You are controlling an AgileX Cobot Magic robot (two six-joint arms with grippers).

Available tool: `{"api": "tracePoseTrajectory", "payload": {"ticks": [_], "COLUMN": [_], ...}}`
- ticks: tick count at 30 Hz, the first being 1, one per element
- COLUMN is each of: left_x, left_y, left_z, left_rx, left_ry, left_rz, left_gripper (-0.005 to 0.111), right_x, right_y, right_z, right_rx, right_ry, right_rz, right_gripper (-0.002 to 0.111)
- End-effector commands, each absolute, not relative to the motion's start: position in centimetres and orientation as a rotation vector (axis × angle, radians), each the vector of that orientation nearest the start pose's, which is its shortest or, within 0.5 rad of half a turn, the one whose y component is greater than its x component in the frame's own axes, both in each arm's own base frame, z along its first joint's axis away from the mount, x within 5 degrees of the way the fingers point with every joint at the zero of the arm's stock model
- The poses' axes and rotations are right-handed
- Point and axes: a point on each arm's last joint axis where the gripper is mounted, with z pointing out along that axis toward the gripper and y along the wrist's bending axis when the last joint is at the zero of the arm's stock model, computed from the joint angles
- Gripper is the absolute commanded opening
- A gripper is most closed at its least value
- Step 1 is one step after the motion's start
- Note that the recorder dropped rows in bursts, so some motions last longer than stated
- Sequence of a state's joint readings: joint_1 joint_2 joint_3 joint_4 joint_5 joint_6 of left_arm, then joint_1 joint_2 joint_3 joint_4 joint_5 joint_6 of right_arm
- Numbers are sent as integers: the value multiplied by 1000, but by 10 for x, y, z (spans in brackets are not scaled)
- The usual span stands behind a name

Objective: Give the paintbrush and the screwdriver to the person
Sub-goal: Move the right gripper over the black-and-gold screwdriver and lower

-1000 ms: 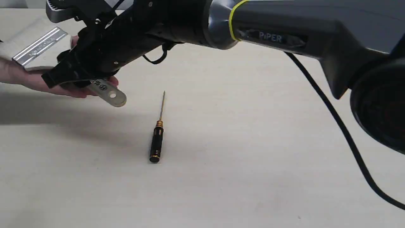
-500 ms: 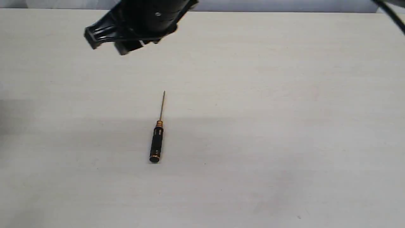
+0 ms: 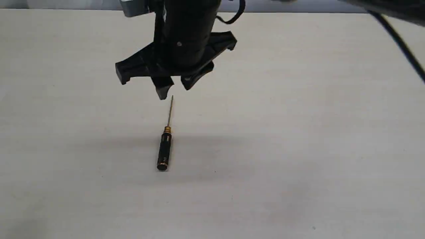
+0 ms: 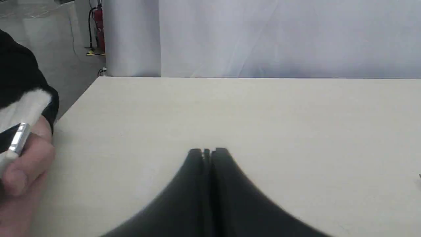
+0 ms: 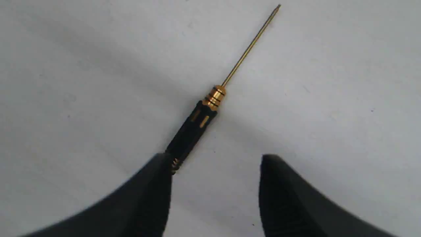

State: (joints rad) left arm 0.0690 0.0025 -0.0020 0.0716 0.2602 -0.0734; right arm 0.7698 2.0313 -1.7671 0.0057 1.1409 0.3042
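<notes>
The screwdriver (image 3: 165, 146) lies flat mid-table with its golden shaft pointing to the far side. My right gripper (image 3: 176, 88) hangs open above the shaft's tip, apart from it. In the right wrist view the screwdriver (image 5: 204, 115) lies slantwise ahead of the open right gripper (image 5: 215, 161), and one fingertip (image 5: 162, 168) hides its handle end. My left gripper (image 4: 207, 151) is shut on nothing, low over bare table. At that view's edge the person's hand (image 4: 23, 168) holds the paintbrush (image 4: 18, 138) by its silver ferrule, with the pale bristles showing. Neither shows in the exterior view.
A black cable (image 3: 398, 43) runs from the right arm across the upper right corner. A white curtain (image 4: 279, 36) hangs behind the table's far edge (image 4: 256, 78). A red fire extinguisher (image 4: 99, 29) stands on the floor beyond the table's corner.
A second ago my right gripper held the paintbrush over the person's hand at the left. It has let go and swung right over the screwdriver's tip. Hand and brush have left the exterior view.
</notes>
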Motion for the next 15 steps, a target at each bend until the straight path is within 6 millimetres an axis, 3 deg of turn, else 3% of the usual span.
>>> {"api": "tracePoseTrajectory", "payload": {"ticks": [1, 15], "left_x": [55, 55], "left_y": [5, 5], "left_z": [191, 191], "left_rx": [-74, -74], "left_ry": [1731, 1731], "left_rz": [57, 57], "left_gripper": [0, 0], "right_x": [315, 316], "right_y": [308, 330], "right_z": [225, 170], "right_rx": [-634, -620], "right_ry": [2890, 2959], "right_rz": [195, 217], "right_gripper": [44, 44]}}
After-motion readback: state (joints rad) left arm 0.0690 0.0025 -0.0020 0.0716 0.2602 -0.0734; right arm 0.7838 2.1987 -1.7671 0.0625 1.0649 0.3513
